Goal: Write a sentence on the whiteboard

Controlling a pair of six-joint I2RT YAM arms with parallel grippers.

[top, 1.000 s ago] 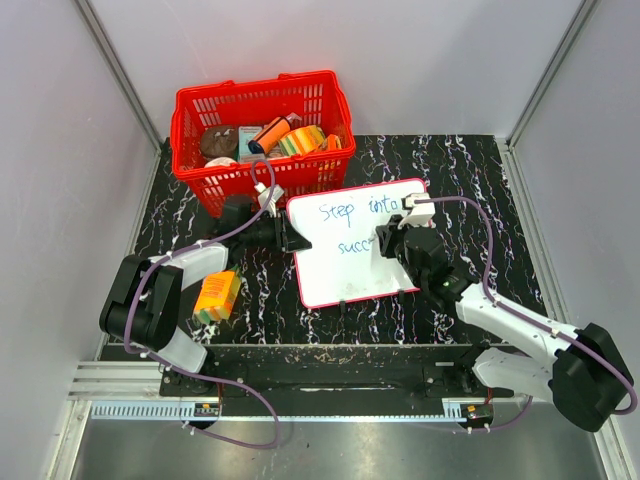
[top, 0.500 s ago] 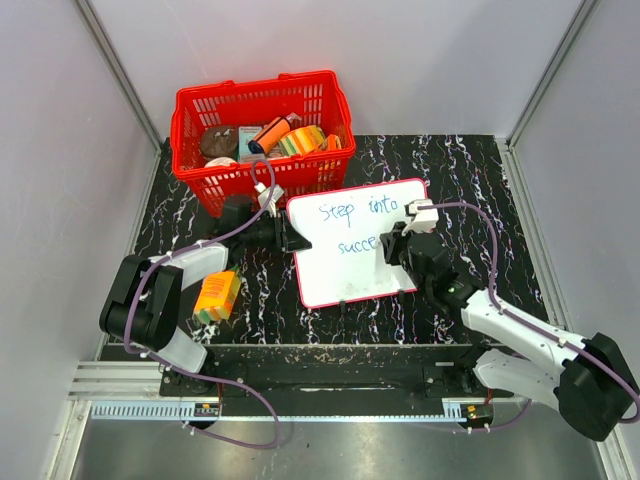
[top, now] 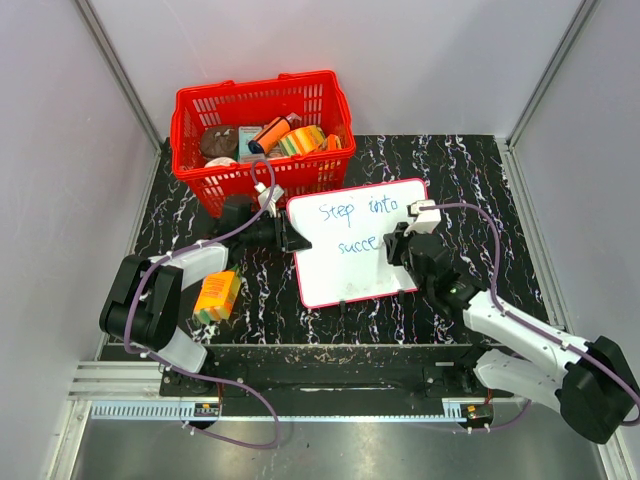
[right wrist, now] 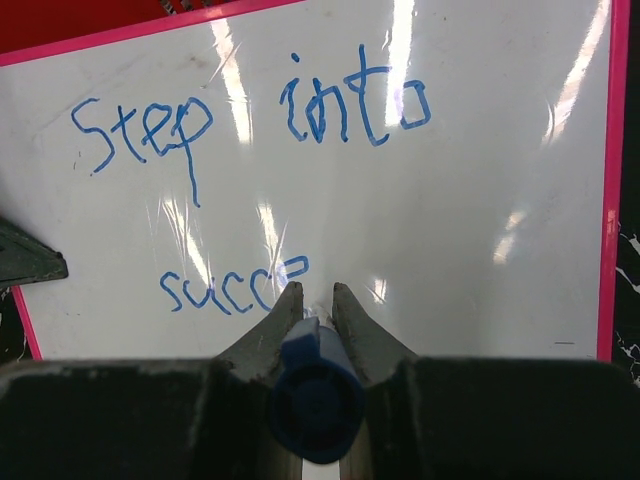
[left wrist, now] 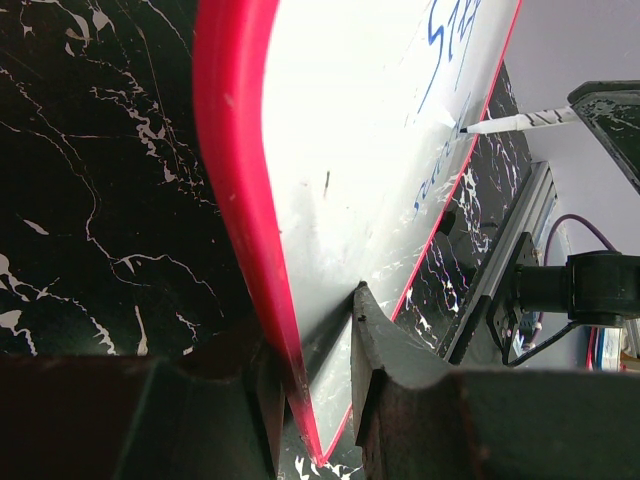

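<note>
The whiteboard (top: 352, 243), white with a thin red frame, is propped up on the black marbled table. Blue letters on it read "Step into" on the first line (right wrist: 250, 115) and "succe" on the second (right wrist: 235, 285). My left gripper (top: 292, 240) is shut on the board's left edge (left wrist: 250, 230). My right gripper (top: 392, 246) is shut on a blue marker (right wrist: 312, 395), whose tip touches the board just right of "succe". The marker's tip also shows in the left wrist view (left wrist: 505, 122).
A red basket (top: 262, 135) with several small items stands behind the board. An orange and yellow box (top: 217, 296) lies on the table at the left, near my left arm. Grey walls close in the table on both sides.
My right gripper has moved a little to the right along the second line with the marker, and "succ" has grown to "succe". The left arm and the board have not moved.
</note>
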